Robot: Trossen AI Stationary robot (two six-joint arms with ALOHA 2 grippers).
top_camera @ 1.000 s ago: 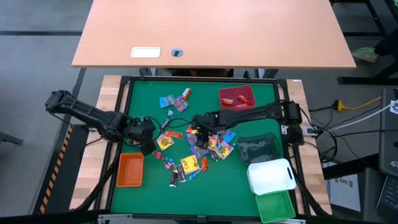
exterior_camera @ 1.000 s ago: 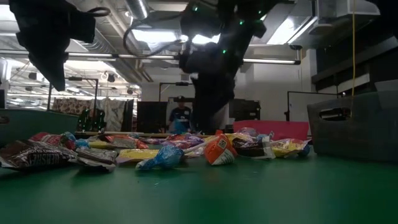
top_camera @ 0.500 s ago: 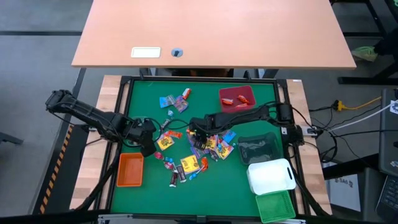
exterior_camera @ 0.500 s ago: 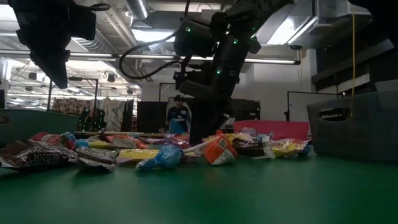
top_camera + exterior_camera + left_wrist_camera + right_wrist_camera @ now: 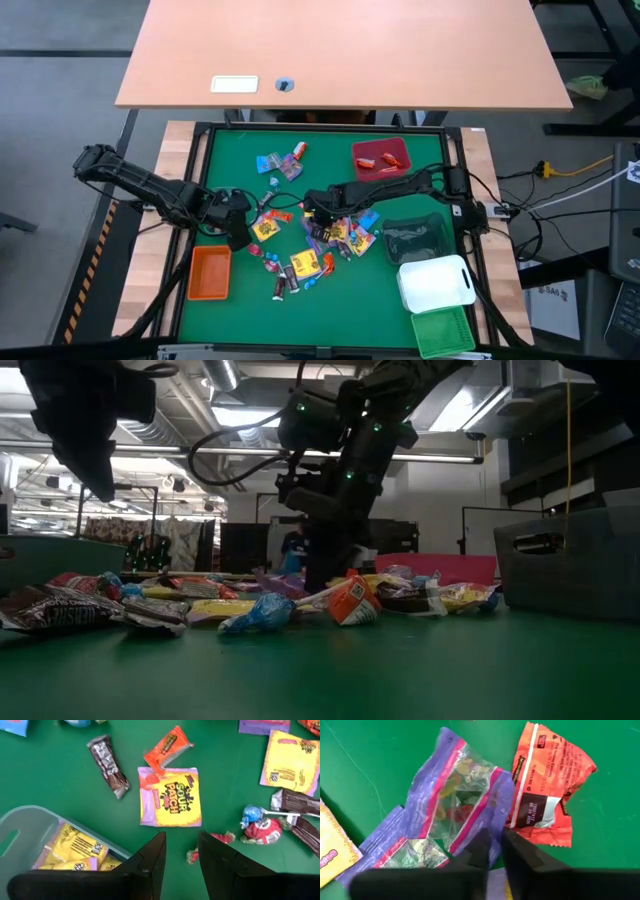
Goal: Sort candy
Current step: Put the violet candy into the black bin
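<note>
The candy lies as a loose pile of small wrapped sweets in the middle of the green mat. My right gripper is down in the pile and shut on a purple packet with pink stripes and a clear window. An orange-red wrapper lies flat beside that packet. My left gripper hangs open above the pile's left edge with nothing between its fingers. A yellow packet lies on the mat beyond them. My right gripper pinches the purple packet at one end, at the corner next to the orange-red wrapper, between its two fingertips. The fingers come from above, slanting down. The packet lies flat, partly on the mat and partly on another purple packet.
A red bin with orange-red sweets stands at the far right, and an orange bin at the near left. A dark clear bin, a white bin and a green bin line the right side. A clear bin with yellow packets sits below my left gripper.
My right gripper has come down a little into the candy pile and now stays there.
</note>
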